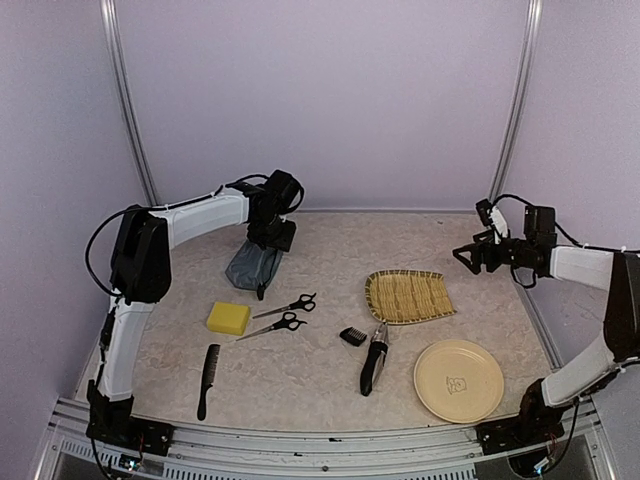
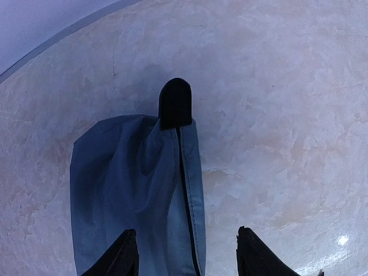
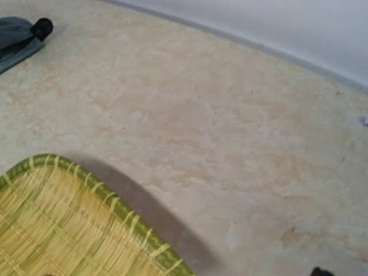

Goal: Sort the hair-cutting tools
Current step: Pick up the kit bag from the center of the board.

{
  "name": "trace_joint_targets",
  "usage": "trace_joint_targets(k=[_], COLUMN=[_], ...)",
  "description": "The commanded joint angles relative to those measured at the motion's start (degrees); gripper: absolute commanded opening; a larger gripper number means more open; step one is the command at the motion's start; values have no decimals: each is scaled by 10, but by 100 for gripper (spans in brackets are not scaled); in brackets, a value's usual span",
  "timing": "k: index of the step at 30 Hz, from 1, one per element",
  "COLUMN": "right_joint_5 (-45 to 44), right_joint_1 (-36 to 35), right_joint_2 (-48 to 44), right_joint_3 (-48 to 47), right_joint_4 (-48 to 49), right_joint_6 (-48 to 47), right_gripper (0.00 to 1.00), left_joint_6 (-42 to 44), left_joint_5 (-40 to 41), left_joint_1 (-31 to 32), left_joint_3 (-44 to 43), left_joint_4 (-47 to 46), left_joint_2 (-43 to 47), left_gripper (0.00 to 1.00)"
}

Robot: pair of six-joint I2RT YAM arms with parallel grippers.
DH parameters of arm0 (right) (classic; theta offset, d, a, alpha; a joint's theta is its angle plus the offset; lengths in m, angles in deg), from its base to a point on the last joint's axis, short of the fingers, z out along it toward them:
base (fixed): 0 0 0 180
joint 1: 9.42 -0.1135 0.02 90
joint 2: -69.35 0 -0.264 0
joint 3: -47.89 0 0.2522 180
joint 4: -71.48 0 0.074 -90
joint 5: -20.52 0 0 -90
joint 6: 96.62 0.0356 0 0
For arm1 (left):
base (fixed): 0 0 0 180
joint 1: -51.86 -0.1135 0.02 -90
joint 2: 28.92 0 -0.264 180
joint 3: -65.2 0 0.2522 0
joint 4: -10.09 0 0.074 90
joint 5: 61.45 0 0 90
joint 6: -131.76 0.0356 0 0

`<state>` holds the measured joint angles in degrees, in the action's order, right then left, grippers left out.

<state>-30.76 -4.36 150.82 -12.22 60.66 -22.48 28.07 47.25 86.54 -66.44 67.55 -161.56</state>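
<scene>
Currently your left gripper (image 1: 271, 236) hangs at the back left of the table (image 1: 310, 395), pointing down over one end of the grey-blue pouch (image 2: 132, 190). Its fingers stand well apart. In the left wrist view one dark fingertip (image 2: 123, 256) shows over the pouch cloth and the other over bare table, with the zip edge running between them, and they clamp nothing. The pouch's black pull tab (image 2: 175, 103) sticks out at the end away from the fingers.

Your right gripper (image 1: 468, 256) is up off the table on the right, behind the woven tray (image 1: 408, 297). Its jaws are spread wide and hold nothing. Its own camera shows only a corner of the tray, bare table and the pouch far off.

All the tools lie loose on the table. The upper scissors (image 1: 293, 304) and lower scissors (image 1: 277, 325) lie side by side left of centre, in front of the pouch. Their blades point left toward the yellow sponge (image 1: 228, 318), which sits just beside the tips. The comb (image 1: 208, 380) lies alone near the front left.

The clipper (image 1: 374, 362) lies in front of the tray with its head toward it. The clipper guard (image 1: 352, 336) is just beside that head on the left. The yellow plate (image 1: 458, 381) sits near the clipper on its right, in front of the tray.
</scene>
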Motion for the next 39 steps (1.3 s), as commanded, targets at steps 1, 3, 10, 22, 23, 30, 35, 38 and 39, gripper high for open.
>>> trace_joint_targets(k=[1, 3, 10, 22, 23, 30, 35, 38, 39], right_joint_5=[20, 26, 36, 37, 42, 218, 163, 107, 88], right_joint_1=[7, 7, 4, 3, 4, -12, -104, -185, -214], right_joint_2=[25, 33, 41, 31, 30, -7, -47, -82, -92], right_joint_3=[-29, -35, -46, -41, -41, -76, -118, -94, -83], right_joint_4=[-26, -30, -48, -49, -50, -200, -418, -440, -438], right_joint_6=[-10, -10, -16, -17, -18, -216, -419, -448, -450], right_gripper=[94, 93, 93, 92, 91, 67, 65, 65, 65], left_joint_6=[-11, -16, -20, -10, -9, 39, 88, 105, 114], left_joint_5=[20, 26, 46, 102, 109, 4, -101, -136, -156], left_joint_1=[-2, -2, -6, -2, 1, 23, 35, 46, 49], left_joint_3=[11, 16, 12, 27, 30, 90, 158, 220, 240], left_joint_4=[43, 44, 55, 52, 47, -15, -29, -21, -19], left_joint_2=[-12, -14, -32, -21, -7, 139, 243, 295, 311], left_gripper=[56, 54, 52, 8, 4, 0, 0, 0, 0])
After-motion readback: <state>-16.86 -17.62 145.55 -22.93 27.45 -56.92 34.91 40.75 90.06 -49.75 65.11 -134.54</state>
